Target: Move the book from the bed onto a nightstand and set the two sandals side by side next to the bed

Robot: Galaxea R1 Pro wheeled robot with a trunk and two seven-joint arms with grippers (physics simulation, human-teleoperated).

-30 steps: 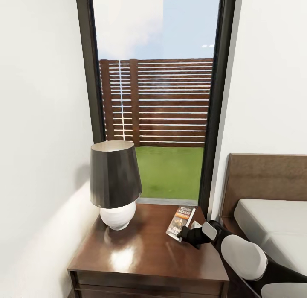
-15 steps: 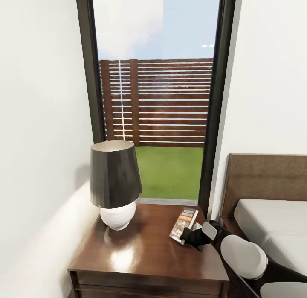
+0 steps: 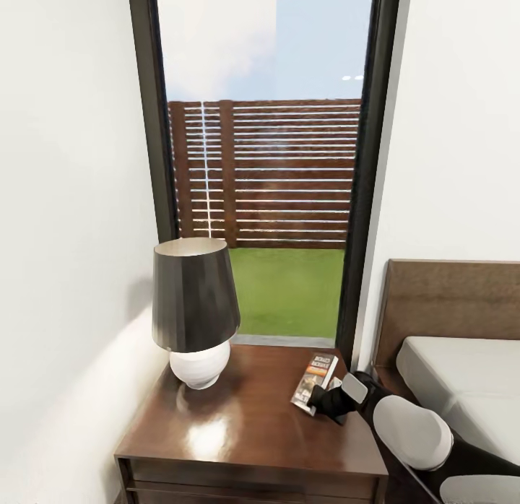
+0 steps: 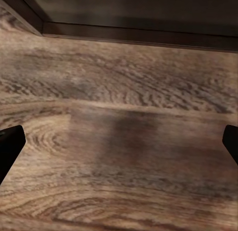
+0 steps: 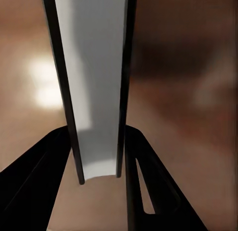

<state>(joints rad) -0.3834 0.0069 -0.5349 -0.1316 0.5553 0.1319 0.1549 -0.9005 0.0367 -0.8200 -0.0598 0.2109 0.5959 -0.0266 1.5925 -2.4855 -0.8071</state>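
The book (image 3: 315,382) is held by the right gripper (image 3: 323,398) above the right side of the nightstand (image 3: 245,432), near the window (image 3: 263,157) corner. In the right wrist view the two dark fingers (image 5: 44,171) press on both covers of the book (image 5: 94,82), with its white page edge between them, so the grip is tight on it. The book stands tilted, with its cover turned to the left toward the lamp (image 3: 193,309), and I cannot tell if its lower edge already touches the wood.

As I judge it, the first part of the task is nearly done: the book has left the bed (image 3: 462,388) and is over the nightstand, but it is not released yet. It must be put down and let go. The two sandals are not handled here, so that whole part is left.

The left gripper (image 4: 119,142) looks down at a wood-plank floor (image 4: 119,92) with its fingers spread wide and nothing between them.

Compared with one second ago, the book has moved a little to the right and to the near side, nearer to the window frame, and it looks more upright. The gripper went along with it. The lamp, the nightstand and the bed are in the same places, so the camera has not moved.
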